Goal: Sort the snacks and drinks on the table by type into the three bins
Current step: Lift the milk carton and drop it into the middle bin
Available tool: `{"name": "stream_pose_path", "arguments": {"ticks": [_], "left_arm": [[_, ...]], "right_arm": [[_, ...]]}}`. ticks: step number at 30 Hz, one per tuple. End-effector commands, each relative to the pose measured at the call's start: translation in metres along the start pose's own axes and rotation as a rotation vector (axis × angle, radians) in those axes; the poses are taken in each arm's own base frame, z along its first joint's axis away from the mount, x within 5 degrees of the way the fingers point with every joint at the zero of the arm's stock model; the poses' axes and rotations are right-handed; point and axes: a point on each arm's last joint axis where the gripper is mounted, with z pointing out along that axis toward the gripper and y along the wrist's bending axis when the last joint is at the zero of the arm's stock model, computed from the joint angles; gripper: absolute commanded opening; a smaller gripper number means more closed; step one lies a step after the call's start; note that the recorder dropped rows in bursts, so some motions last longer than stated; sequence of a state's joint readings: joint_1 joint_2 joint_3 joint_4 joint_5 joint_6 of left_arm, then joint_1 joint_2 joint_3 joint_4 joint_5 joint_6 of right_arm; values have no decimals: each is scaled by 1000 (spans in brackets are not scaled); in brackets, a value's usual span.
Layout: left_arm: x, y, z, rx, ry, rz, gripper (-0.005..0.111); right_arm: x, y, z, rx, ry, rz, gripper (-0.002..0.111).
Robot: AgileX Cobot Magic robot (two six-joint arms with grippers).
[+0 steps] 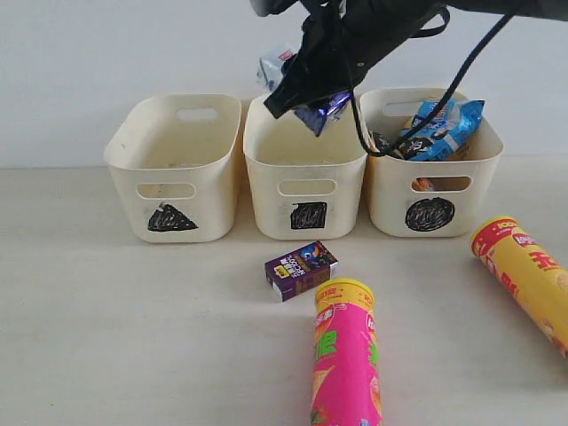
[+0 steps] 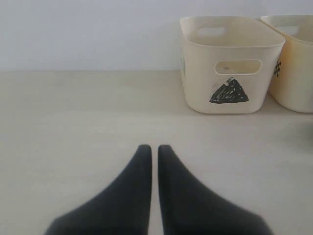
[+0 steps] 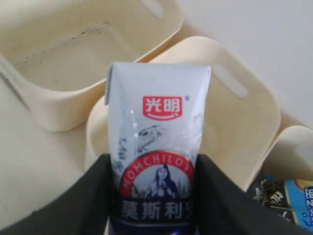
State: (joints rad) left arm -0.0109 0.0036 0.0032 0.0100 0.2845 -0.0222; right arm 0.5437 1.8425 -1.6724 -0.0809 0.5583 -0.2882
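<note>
Above the middle bin (image 1: 266,191), with the right gripper (image 3: 154,166) clamped on the blue-and-white carton (image 3: 156,122), lower well inside before releasing; leave the left gripper (image 2: 154,149), pressed together, over the tabletop (image 2: 73,122).

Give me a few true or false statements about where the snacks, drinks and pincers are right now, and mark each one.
1. The right pincer holds a blue-and-white carton above the square-marked bin. True.
2. The purple carton is already in a bin. False: it lies on the table in front of the square-marked bin.
3. A blue snack bag sits in the circle-marked bin. True.
4. The left pincer grips a chip tube. False: it is shut on nothing; the pink tube and yellow tube both lie on the table.
</note>
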Motion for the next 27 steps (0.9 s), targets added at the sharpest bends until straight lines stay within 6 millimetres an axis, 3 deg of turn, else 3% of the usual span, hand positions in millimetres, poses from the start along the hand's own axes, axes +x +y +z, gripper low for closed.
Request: {"name": "stream_pose_path", "arguments": {"ticks": [1, 14, 22, 25, 27], "left_arm": [[-2, 0, -1, -2, -13, -8, 4], [-2, 0, -1, -2, -15, -8, 4], [-2, 0, -1, -2, -15, -8, 4], [-2, 0, -1, -2, -15, -8, 4], [-2, 0, -1, -2, -13, -8, 4]], "right_arm": [[1, -21, 13, 66, -96, 74, 0], [25, -20, 86, 105, -232, 104, 0], [51, -43, 109, 145, -222, 187, 0], [55, -45, 113, 150, -216, 191, 9], [56, -45, 115, 152, -227, 192, 22]]}}
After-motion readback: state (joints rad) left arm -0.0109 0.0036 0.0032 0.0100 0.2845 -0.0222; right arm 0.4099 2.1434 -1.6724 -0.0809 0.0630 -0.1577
